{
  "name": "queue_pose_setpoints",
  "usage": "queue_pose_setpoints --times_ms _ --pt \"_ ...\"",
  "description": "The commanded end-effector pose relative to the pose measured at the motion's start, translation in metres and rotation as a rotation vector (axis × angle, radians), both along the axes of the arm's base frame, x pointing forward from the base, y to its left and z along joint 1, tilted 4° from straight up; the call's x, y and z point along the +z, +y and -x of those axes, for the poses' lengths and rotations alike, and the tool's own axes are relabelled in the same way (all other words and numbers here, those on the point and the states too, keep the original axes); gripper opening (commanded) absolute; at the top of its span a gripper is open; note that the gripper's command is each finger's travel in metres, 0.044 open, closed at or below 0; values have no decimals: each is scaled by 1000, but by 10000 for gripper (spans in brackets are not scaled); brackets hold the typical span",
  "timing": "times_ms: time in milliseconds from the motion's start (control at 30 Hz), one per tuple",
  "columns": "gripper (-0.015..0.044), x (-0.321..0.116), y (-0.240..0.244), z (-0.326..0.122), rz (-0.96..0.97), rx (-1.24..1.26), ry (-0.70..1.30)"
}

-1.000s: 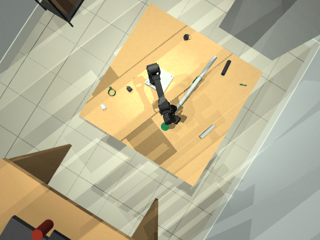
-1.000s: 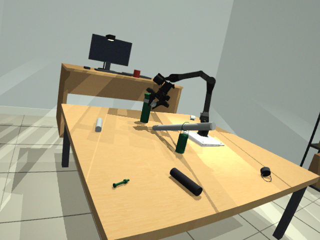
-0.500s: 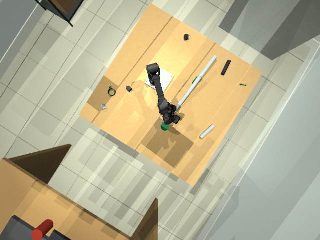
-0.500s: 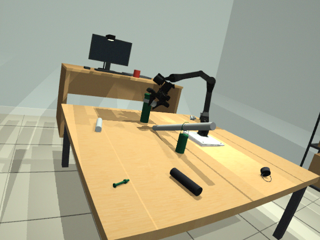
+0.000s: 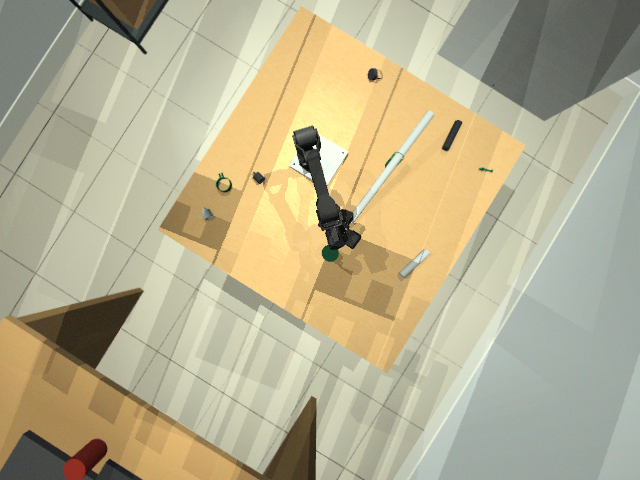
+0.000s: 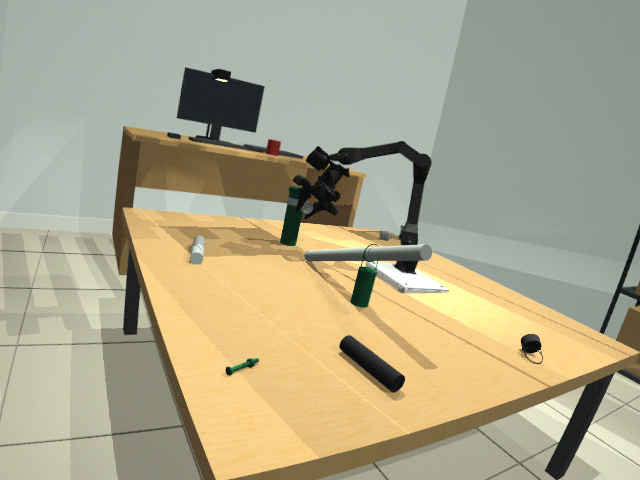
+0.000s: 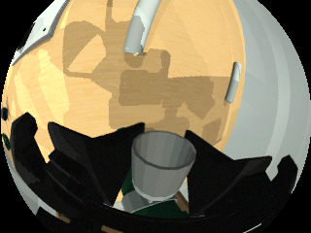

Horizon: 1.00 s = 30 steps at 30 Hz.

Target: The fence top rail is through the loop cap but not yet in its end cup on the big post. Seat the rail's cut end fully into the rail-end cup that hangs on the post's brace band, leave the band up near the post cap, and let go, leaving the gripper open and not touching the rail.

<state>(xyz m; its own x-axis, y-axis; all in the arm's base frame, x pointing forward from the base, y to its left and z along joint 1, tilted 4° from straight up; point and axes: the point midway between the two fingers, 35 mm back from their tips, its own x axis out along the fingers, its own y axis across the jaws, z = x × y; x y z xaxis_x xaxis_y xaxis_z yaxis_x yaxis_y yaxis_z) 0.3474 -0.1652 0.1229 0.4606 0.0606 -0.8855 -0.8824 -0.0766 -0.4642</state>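
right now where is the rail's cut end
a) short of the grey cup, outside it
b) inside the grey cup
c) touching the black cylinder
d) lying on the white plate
a: the wrist view shows the rail's cut end apart from the open, unfilled mouth of the grey cup.
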Motion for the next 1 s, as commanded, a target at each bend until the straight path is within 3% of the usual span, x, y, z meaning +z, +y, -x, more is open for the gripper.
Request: queue_pose_setpoints --times_ms 0,200,500,967 --pt "289 2 2 0 0 -2 0" --pt "440 27 26 0 0 -7 -2" --pt "440 39 42 0 -27 -45 -1" --pt "440 104 121 9 -505 -1036 59"
